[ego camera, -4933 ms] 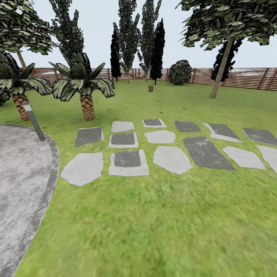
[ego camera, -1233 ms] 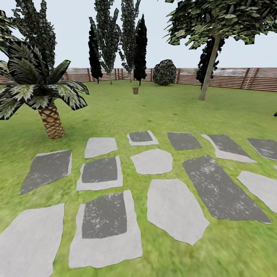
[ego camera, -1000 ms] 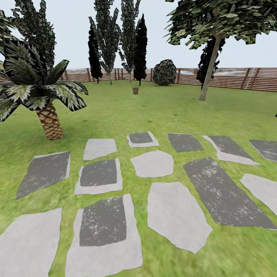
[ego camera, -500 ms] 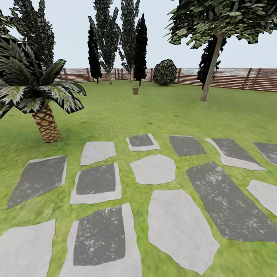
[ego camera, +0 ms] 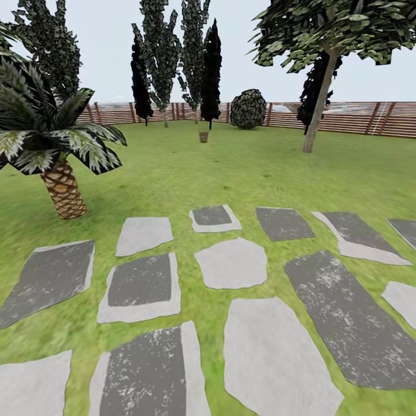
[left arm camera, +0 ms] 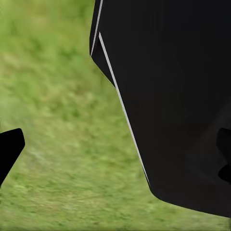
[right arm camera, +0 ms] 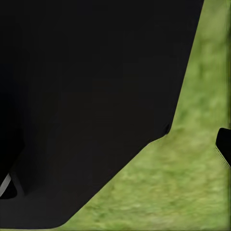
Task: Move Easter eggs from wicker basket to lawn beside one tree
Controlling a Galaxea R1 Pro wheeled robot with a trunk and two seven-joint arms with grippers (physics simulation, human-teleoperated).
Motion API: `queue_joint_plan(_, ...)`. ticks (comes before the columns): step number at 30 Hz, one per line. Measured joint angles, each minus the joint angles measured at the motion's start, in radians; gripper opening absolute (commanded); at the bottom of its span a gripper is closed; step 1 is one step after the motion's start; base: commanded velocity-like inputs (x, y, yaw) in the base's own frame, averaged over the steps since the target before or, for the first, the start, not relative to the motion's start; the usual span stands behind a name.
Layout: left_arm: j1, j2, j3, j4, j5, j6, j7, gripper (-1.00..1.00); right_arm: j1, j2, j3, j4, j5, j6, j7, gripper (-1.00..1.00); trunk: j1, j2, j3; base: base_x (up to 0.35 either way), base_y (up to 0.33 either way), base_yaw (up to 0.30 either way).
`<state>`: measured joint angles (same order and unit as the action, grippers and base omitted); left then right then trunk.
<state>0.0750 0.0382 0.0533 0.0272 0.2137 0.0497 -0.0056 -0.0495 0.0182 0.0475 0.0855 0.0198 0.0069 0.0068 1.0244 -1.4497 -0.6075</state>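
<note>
Far off on the lawn, a small brown wicker basket stands in front of the dark cypress-like trees. It is too distant to show any Easter eggs in it. A tree with a grey-brown trunk and a blocky green canopy rises at the back right near the fence. In the left wrist view my left gripper hangs over grass with one fingertip at the picture's edge. My right gripper also hangs over grass, a fingertip at the edge. Both have their fingers wide apart and hold nothing.
Grey and pale stepping stones lie across the near lawn. A palm stands at the left. A round bush and a brown slatted fence close the back. The robot's black body takes up much of both wrist views.
The camera has moved forward over the lawn: the stepping stones have grown and slid toward me, and the palm has drifted left. The basket and trees keep their places.
</note>
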Motion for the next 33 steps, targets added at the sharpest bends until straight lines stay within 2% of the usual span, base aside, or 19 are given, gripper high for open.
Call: queue_joint_plan(33,0.0,-0.001,0.0,0.0,0.0,0.0,0.0,1.0,0.0,0.0,0.0,0.0,0.0,0.0,0.0,1.0,0.0,0.0,0.0,0.331,0.0,0.0)
